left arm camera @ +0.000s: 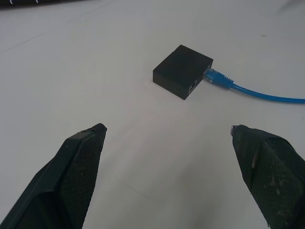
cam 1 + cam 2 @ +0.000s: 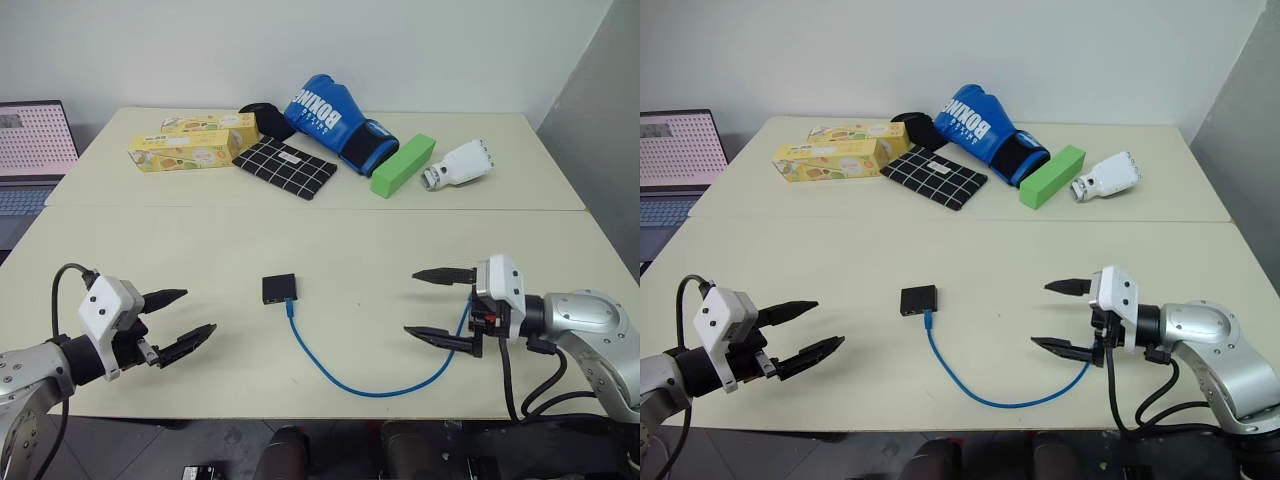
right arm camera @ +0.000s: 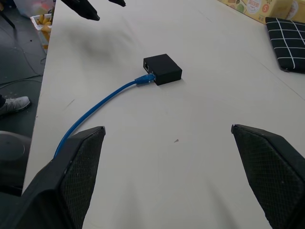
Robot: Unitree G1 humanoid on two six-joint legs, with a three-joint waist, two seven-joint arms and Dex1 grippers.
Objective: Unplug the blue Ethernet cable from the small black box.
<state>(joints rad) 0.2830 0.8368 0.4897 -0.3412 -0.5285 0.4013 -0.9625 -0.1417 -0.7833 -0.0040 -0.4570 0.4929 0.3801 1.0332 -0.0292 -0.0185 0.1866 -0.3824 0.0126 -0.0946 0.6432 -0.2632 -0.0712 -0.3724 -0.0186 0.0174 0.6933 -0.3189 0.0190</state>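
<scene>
Head views: small black box (image 2: 279, 288) sits mid-tabletop toward the near edge, blue Ethernet cable (image 2: 350, 382) plugged into its near side and curving along the near edge toward the right gripper (image 2: 432, 303); left gripper (image 2: 182, 321) near the near-left corner, both with jaws spread wide, empty. Left wrist view: box ahead between the spread fingers (image 1: 71, 167), plug seated. Right wrist view: same box, cable trailing past one finger, jaws wide apart

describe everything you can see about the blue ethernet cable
The blue Ethernet cable is a thin, bright blue, flexible cord lying flat on the table. One plug sits in a port of the small black box; from there it curves toward the table's near edge, then up to the right gripper, which is open and not holding it.
</scene>
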